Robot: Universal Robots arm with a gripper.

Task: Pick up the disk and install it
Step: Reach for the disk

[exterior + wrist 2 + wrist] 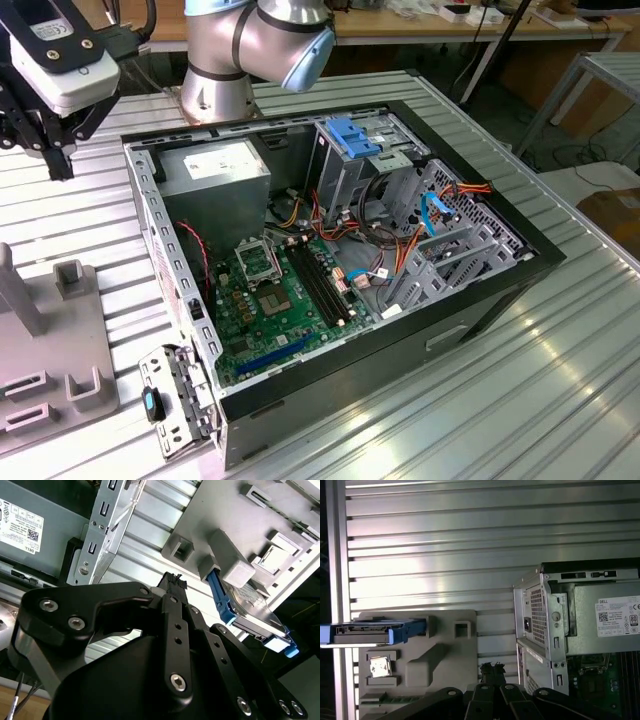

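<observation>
Field note: my black linkage claw (492,668) hung clenched on nothing over the ribbed aluminium table (445,540), between the grey plastic fixture block (445,652) and the open black computer case (520,262). The flat grey metal disk in its bright blue carrier (370,631) stood on edge in that fixture, apart from my fingertips.

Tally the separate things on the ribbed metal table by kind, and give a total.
Blue-framed disk: 1
Open computer case: 1
Grey parts holder: 1
Silver processor chip: 1
Green memory stick: 1
Total: 5
</observation>
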